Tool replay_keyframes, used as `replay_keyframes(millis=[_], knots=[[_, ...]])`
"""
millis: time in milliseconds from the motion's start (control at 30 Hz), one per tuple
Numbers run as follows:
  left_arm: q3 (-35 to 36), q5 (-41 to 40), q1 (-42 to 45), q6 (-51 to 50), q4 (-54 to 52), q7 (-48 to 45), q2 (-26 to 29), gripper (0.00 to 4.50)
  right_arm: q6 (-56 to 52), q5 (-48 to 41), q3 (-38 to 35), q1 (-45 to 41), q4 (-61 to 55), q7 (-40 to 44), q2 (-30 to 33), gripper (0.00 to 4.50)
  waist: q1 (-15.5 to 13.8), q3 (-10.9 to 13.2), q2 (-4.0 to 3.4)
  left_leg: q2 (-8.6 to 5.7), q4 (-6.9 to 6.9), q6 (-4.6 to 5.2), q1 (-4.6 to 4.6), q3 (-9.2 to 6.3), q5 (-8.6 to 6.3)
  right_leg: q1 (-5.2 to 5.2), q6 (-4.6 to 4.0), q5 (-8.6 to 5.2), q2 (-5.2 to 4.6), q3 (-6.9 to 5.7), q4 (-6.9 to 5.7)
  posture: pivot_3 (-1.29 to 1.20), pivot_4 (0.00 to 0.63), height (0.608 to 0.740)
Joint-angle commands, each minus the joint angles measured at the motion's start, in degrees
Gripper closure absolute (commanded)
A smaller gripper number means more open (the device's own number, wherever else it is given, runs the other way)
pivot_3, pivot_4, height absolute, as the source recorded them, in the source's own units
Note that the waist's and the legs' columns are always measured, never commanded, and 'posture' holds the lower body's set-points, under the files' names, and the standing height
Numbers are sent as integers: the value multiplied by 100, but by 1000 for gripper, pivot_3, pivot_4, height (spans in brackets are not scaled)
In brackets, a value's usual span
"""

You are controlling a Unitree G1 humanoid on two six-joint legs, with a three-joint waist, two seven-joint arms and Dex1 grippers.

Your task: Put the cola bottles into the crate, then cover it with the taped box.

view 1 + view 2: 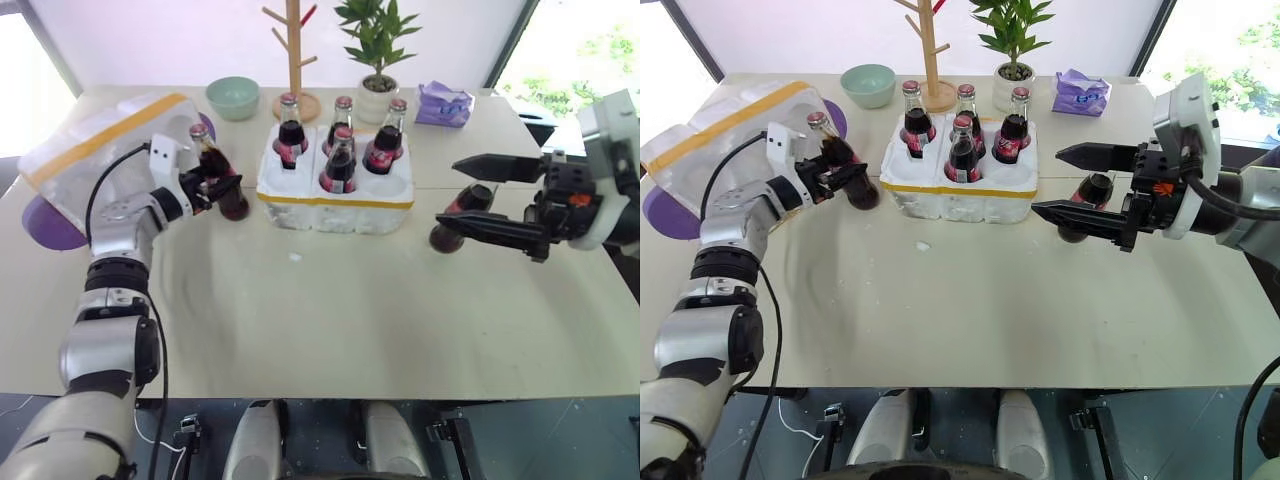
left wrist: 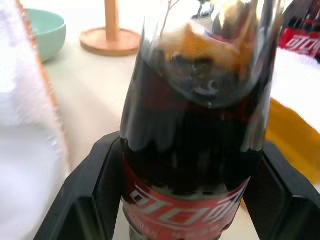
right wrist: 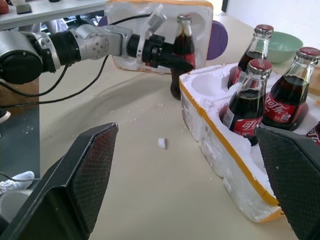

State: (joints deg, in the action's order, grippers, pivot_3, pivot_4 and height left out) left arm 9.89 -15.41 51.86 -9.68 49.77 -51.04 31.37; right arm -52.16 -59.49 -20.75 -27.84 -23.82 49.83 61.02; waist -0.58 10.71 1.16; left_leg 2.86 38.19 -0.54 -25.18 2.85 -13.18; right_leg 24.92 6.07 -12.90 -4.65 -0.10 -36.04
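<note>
The low white crate (image 1: 335, 203) with a yellow band sits mid-table and holds several cola bottles (image 1: 339, 162). One more cola bottle (image 1: 222, 172) stands upright on the table just left of the crate, and my left gripper (image 1: 213, 187) is shut on its body, a black finger (image 2: 95, 190) pressed to each side. Another cola bottle (image 1: 462, 206) stands on the table right of the crate. My right gripper (image 1: 448, 193) hovers open in front of that standing bottle, holding nothing. The taped box (image 1: 100, 150) rests tilted at the far left, behind my left arm.
Along the back stand a teal bowl (image 1: 233, 96), a wooden peg stand (image 1: 295, 60), a potted plant (image 1: 378, 60) and a purple tissue pack (image 1: 443, 104). A purple plate (image 1: 48, 226) lies under the taped box. A foam crumb (image 1: 295, 257) lies in front of the crate.
</note>
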Motion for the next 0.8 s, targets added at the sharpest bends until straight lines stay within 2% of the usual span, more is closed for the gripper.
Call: replay_keyframes(millis=[33,200,267,333,533,800], knots=[[149,-352,-134,-558,-863,-431,305,1836,49,-96,-126,-148,-93,-63,-1,0,6,0,0,0,0,0,0,0,0,0,0,0,0,0,0,0,150,740],[412,-1649,-547,-2540,-2881,-1297,796,1836,59,-74,-158,-49,-137,-101,3,0,17,5,8,2,-3,0,-25,-1,0,29,0,0,0,0,-6,0,150,740],[515,-2028,-433,-3018,-3244,-1352,851,1836,63,-76,-163,-34,-145,-115,1,0,-24,7,10,2,-2,0,-27,-4,1,31,0,0,1,-1,-8,0,150,740],[548,-2130,2,-3133,-3183,-1066,659,1836,76,-59,-155,-34,-128,-132,-5,0,-44,7,11,1,0,-1,-26,-5,1,26,0,0,0,-2,-6,0,150,740],[248,-1423,1056,-2038,-2044,-214,-145,1836,106,-22,-131,-37,-135,-230,-51,0,-31,7,12,-7,12,-1,-13,-6,1,-5,-1,-1,-3,-3,10,0,150,740],[-413,-444,1349,-799,-747,-445,-434,1836,55,-68,-355,256,-298,-428,-50,0,39,8,11,1,-7,0,-21,-6,2,30,2,0,11,-3,-8,0,150,740]])
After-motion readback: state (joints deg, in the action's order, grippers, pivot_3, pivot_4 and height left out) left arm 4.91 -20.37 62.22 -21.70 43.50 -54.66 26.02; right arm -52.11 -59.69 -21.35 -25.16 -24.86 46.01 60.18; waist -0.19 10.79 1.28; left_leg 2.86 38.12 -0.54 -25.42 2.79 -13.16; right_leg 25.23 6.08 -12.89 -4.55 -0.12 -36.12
